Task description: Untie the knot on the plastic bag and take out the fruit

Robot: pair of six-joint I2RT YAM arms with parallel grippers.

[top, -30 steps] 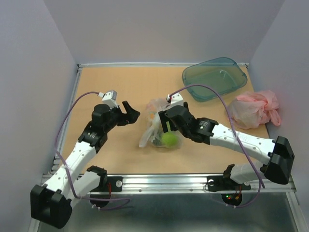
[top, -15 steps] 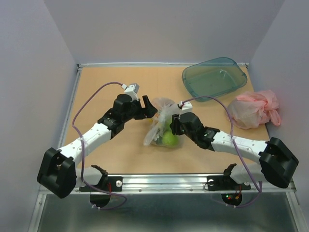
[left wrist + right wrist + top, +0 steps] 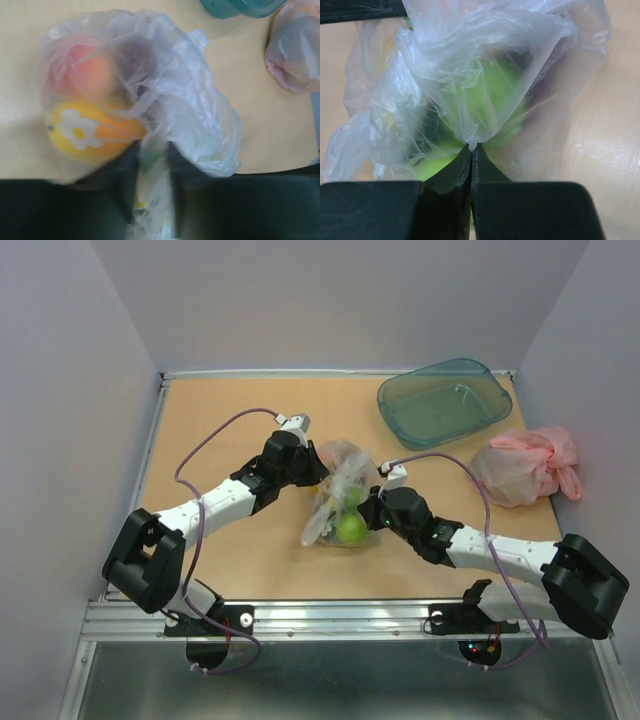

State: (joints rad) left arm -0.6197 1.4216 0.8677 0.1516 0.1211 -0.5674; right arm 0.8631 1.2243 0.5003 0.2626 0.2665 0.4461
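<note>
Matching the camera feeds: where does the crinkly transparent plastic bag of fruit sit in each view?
Top external: transparent plastic bag at the centre of the tan wooden table.
Left wrist: bag fills the middle.
Right wrist: bag fills the upper frame.
Shared landmark: the table around it.

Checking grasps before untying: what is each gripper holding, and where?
Right gripper pinches a fold of the plastic bag over a green fruit. Left gripper: bag film between its jaws, clamping unclear.

1. Teal tray (image 3: pixel 445 402): open side up on the table (image 3: pixel 230 410), well beyond the right gripper (image 3: pixel 368 508) and off to its right.
2. Pink plastic bag (image 3: pixel 525 465): crumpled, far right of that gripper, near the tray's closer edge.
</note>
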